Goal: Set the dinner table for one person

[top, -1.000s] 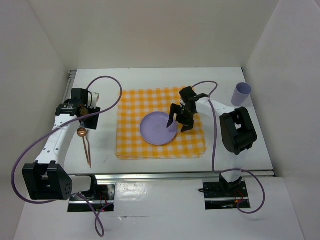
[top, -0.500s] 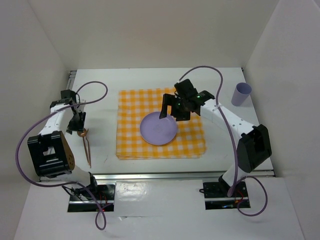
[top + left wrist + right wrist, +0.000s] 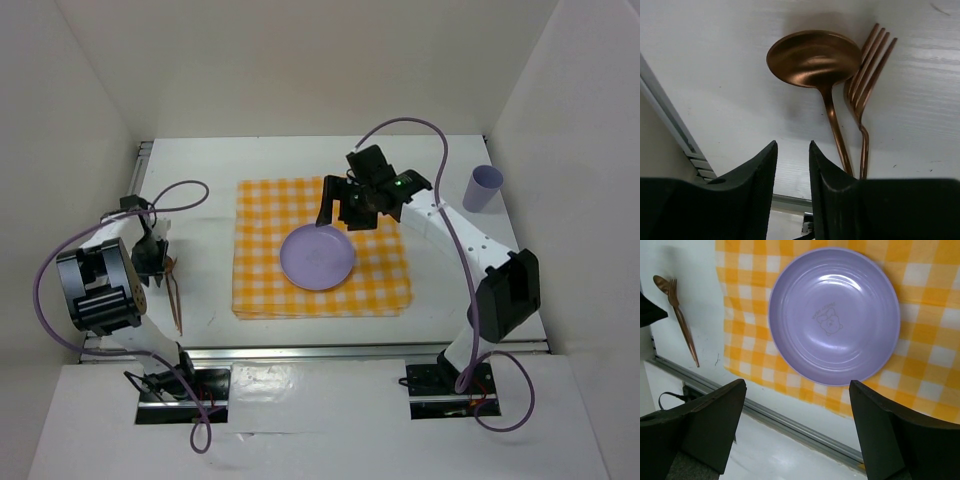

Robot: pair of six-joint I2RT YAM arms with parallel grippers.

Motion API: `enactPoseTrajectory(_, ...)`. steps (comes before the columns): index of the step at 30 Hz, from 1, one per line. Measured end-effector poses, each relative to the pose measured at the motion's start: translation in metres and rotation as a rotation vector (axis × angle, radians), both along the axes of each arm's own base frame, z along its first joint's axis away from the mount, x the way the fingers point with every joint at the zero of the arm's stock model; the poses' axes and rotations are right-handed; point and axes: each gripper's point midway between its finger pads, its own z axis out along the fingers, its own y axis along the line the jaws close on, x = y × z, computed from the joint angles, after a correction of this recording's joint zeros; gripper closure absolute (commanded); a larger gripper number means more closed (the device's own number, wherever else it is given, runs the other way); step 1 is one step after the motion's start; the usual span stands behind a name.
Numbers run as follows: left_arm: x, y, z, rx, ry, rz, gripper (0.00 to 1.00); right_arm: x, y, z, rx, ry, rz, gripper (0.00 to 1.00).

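Note:
The dinner table (image 3: 200, 170) is a white top. On it lies an orange-and-white checked cloth (image 3: 385, 285) with a lilac plate (image 3: 318, 257) in the middle. A copper spoon (image 3: 814, 59) and fork (image 3: 870, 67) lie side by side left of the cloth, touching. My left gripper (image 3: 792, 150) hovers low just left of them, its jaws a narrow gap apart with nothing between them. Open wide, my right gripper (image 3: 797, 385) hangs above the plate (image 3: 835, 315), holding nothing. In the top view it (image 3: 345, 205) stands over the plate's far edge.
A lilac cup (image 3: 484, 187) stands upright at the table's far right, off the cloth. A metal rail (image 3: 350, 347) runs along the near edge, with another rail (image 3: 670, 120) close to the left of the cutlery. White walls enclose the table.
My left arm folded back and the gripper came down beside the spoon and fork, its jaws narrowing. My right gripper rose from the plate's right rim and moved to its far edge.

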Motion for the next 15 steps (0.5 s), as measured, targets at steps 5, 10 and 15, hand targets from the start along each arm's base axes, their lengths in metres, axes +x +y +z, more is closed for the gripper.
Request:
enactPoseTrajectory(5, -0.003, -0.004, -0.016, -0.084, 0.027, 0.006, 0.62, -0.004, 0.018, -0.005, 0.012, 0.032, 0.013, 0.1)
enactPoseTrajectory(10, 0.001, -0.015, -0.017, -0.152, 0.003, -0.008, 0.62, -0.005, 0.038, -0.008, 0.015, 0.055, 0.035, 0.1)
enactPoseTrajectory(15, 0.008, -0.022, -0.001, -0.176, -0.07, -0.016, 0.62, -0.011, 0.041, -0.009, 0.013, 0.076, 0.031, 0.1)
